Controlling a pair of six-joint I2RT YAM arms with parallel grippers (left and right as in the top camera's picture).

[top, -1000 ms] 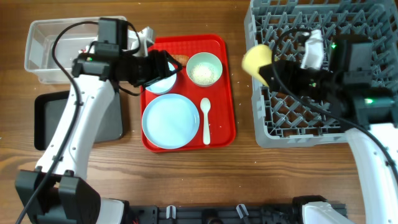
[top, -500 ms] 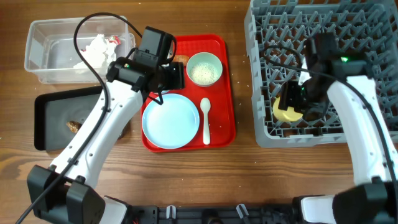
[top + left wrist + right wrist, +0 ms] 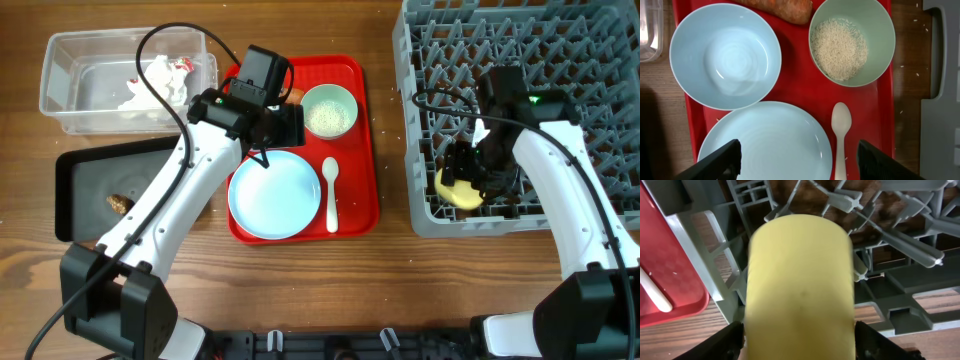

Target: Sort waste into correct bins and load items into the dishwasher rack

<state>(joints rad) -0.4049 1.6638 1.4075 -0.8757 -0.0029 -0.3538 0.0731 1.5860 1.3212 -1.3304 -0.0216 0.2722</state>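
Observation:
My left gripper [image 3: 281,128] [image 3: 800,165] is open and empty, hovering over the red serving tray above the far edge of the pale-blue plate [image 3: 275,197] [image 3: 765,145]. The left wrist view also shows the blue bowl [image 3: 725,55], the mint bowl [image 3: 328,110] [image 3: 852,42] holding white rice grains, the orange carrot [image 3: 782,6] and the white spoon [image 3: 331,192] [image 3: 841,135]. My right gripper [image 3: 463,180] [image 3: 802,340] is letting go of the yellow cup [image 3: 456,190] [image 3: 800,280], low in the front-left corner of the grey dishwasher rack [image 3: 560,60].
The red serving tray [image 3: 362,170] lies mid-table. The clear tub [image 3: 70,95] at the far left holds a white napkin [image 3: 157,80] and red wrapper [image 3: 181,64]. The black tray [image 3: 80,185] in front of it holds a brown lump [image 3: 118,203].
My left arm has turned and come down a little above the red tray. My right gripper has carried the yellow cup down into the rack's front-left corner.

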